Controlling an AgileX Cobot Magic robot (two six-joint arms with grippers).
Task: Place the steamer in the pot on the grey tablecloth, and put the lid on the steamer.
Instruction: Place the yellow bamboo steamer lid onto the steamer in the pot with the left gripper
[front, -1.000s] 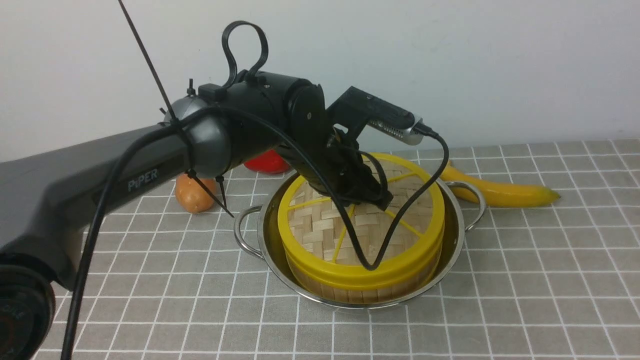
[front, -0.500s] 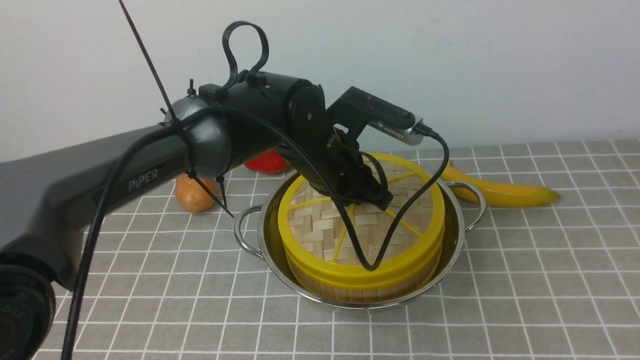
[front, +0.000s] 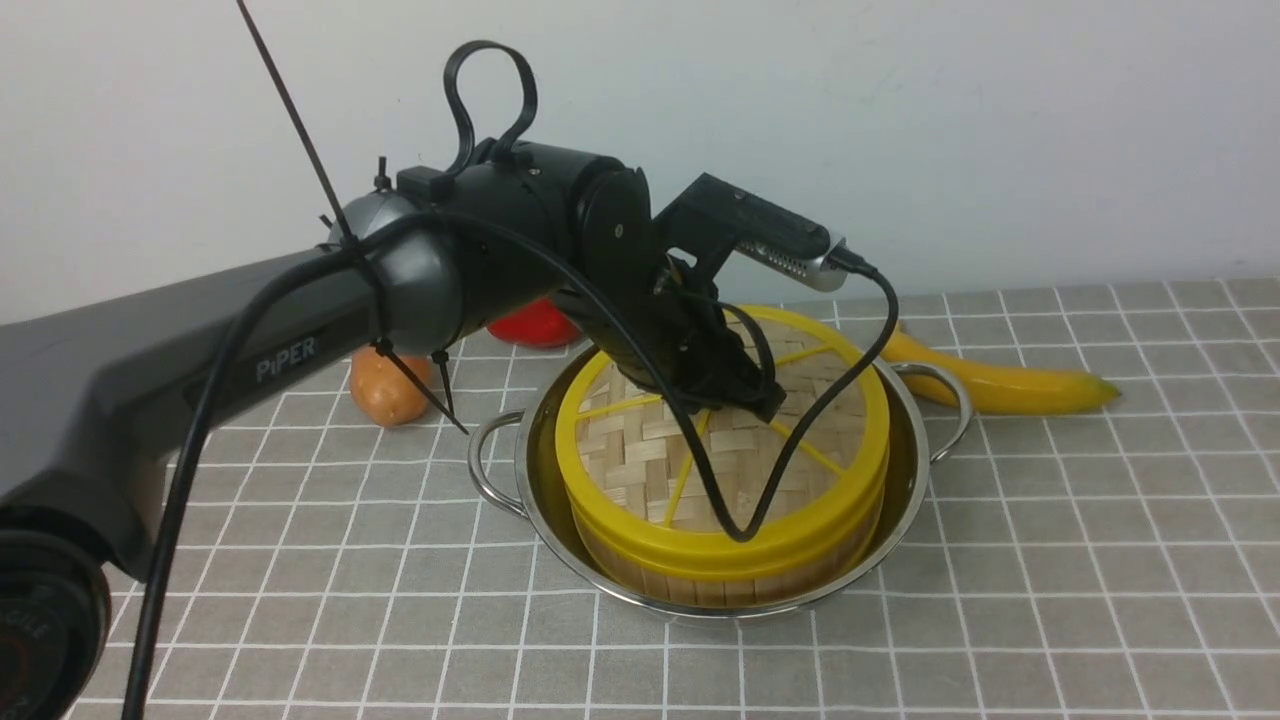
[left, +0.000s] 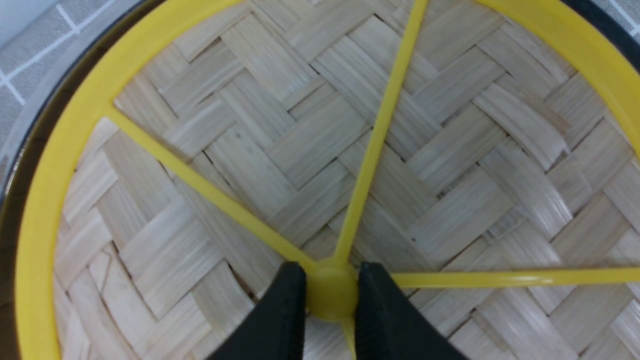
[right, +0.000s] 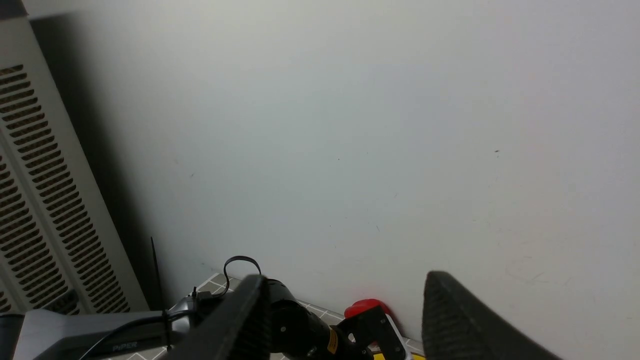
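I count one pot (front: 905, 470), one steamer (front: 700, 585) and one lid (front: 640, 450), all stacked at the centre of the front view on the grey tablecloth (front: 1050, 520) that covers the surface. The steamer stands upright inside the pot, with its bamboo wall showing below a yellow rim, and the lid lies flat on top of it. Around the stack I see one banana (front: 1000, 385) just behind the pot at right, one orange fruit (front: 385, 392) at left and one red thing (front: 530, 325) behind it, mostly hidden by my left arm. That arm reaches in from the left of the frame and covers the back-left part of the lid. A black cable (front: 800, 450) loops down across the lid's front. The lid is pale woven bamboo with a thick yellow rim and thin yellow spokes meeting at a hub. The pot is shiny steel with two looped handles. My left gripper (left: 331, 295) is pinched onto the hub, one black finger on each side. My right gripper (right: 345, 280) is spread wide with nothing between its fingers, facing the white wall.
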